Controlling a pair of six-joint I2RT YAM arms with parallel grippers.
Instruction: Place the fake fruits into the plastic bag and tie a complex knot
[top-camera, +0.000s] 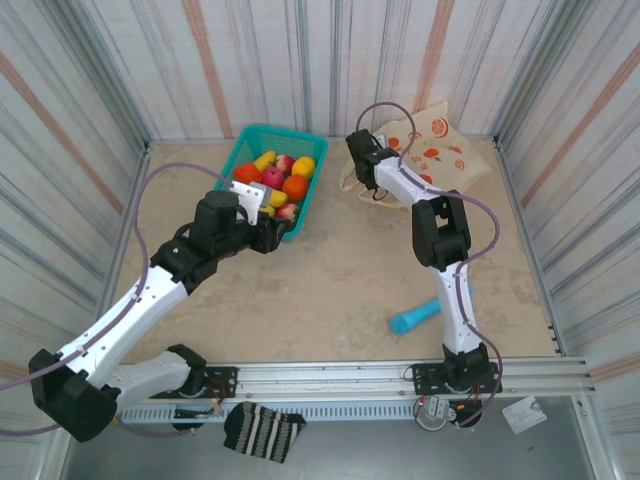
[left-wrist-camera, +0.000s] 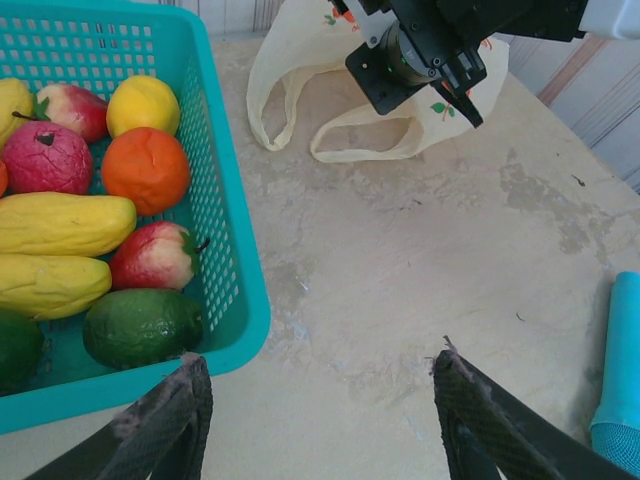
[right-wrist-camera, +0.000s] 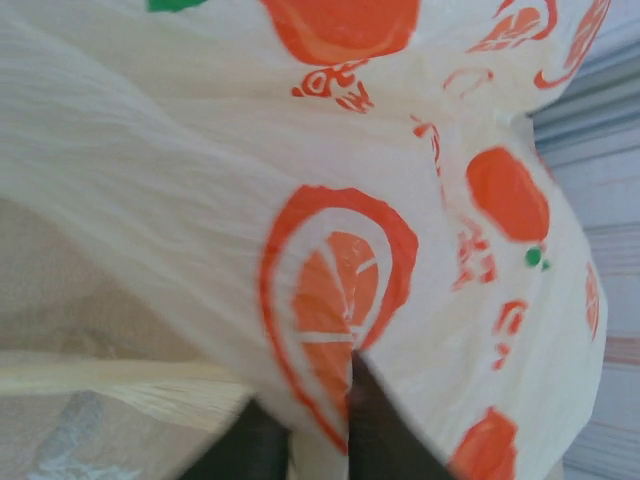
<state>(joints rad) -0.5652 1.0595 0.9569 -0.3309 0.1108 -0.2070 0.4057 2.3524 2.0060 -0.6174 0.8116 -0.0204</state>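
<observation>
Corrugated wall panels, pale grey-white with faded reddish-brown stripes, close in a beige, stone-patterned counter on its far side, its left and its right. Soft, even light fills the enclosure and leaves only faint shadows. The counter's mottled surface carries darker grey blotches and scuffs, seen plainly from the left wrist camera. A silver slotted aluminium rail runs along the counter's near edge. Below the rail lies a flat grey metal ledge. On it, a black-and-white striped knitted cloth sits crumpled at the left and a small white card lies at the right.
</observation>
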